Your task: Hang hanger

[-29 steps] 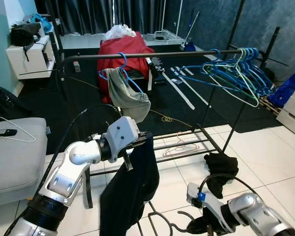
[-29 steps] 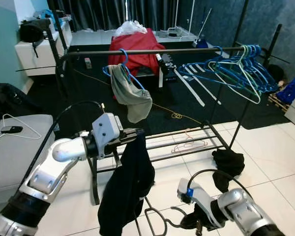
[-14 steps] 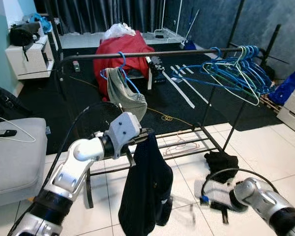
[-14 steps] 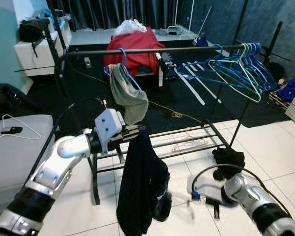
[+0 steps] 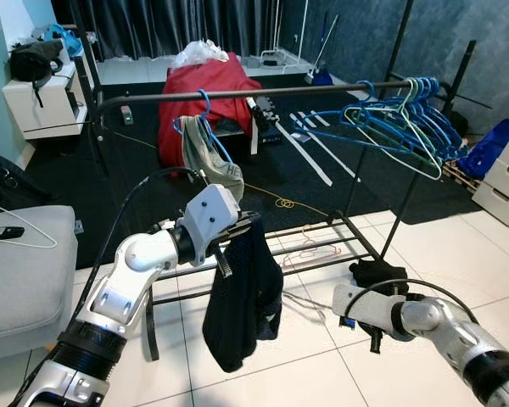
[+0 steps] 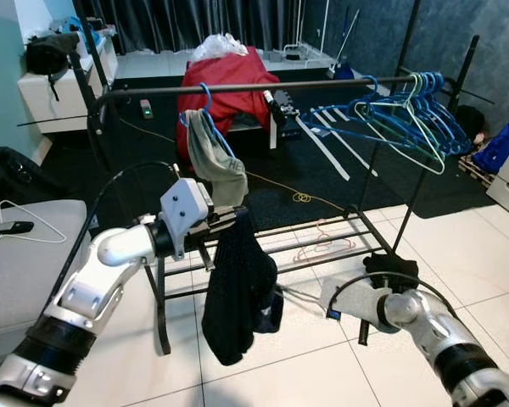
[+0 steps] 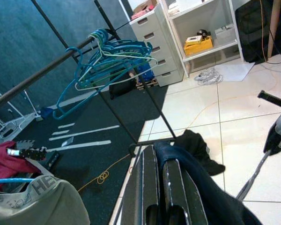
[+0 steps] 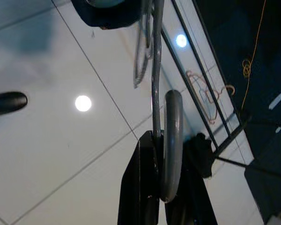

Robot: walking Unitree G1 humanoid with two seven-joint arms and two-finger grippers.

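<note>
Spanning the scene, a long black metal clothes rail (image 5: 263, 91) is seen with a cluster of empty blue plastic hangers (image 5: 399, 123) bunched at its right end and one blue hanger carrying a grey garment (image 5: 210, 161) toward its left. Below it, a dark navy garment (image 5: 242, 297) is held up by the left gripper (image 5: 237, 231), whose fingers are pinched shut on the cloth's top edge. Lower right, above the white tiled floor (image 5: 458, 254), a grey metal hanger (image 8: 166, 140) is clamped in the closed right gripper (image 5: 375, 335), its wire reaching toward the garment. Judged from this, the task is at an early stage: the garment is not yet dressed on the hanger, and neither is hooked on the rail. Letters "HE" (image 7: 40, 186) can be read on the grey garment.
</note>
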